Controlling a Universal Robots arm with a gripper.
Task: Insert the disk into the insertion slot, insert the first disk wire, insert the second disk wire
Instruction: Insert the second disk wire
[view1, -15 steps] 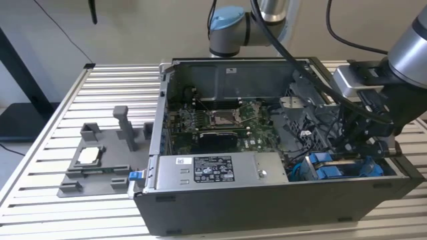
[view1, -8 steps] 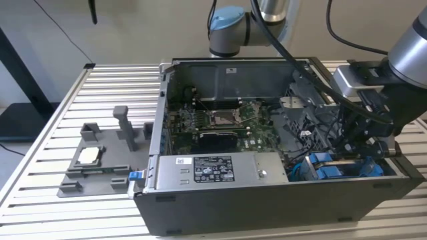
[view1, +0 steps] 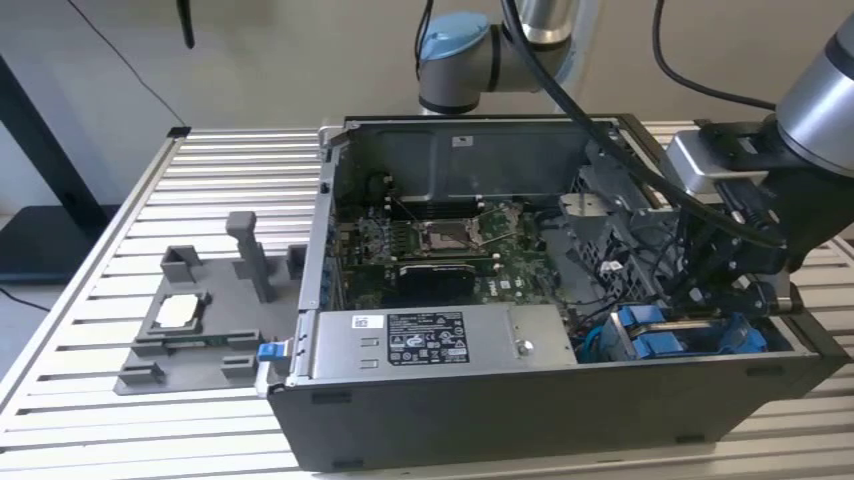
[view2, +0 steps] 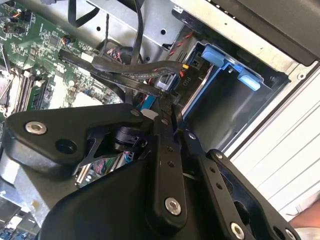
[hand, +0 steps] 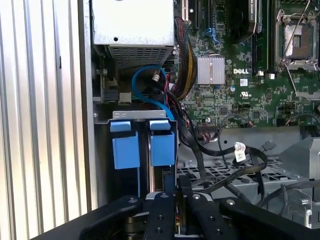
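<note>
Hovering inside the open PC case (view1: 534, 400), gripper (view2: 167, 102) sits low at the exterior view's right, just above the insertion slot (hand: 142, 145) with its blue tabs, near corner of the chassis. Fingers look nearly closed around a dark cable connector (view2: 167, 82); can't tell if it's actually clamped. Motherboard (view1: 441, 245) further left; grey fixture tray (view1: 187, 340) outside the case.

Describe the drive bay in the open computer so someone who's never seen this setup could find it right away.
Start at the open dark grey computer case on the slatted metal table. At its near corner on the exterior view's right, beside the silver power supply box, sits the grey metal drive bay. Its bright blue plastic tabs set it apart from the green motherboard and black cables around it.
</note>
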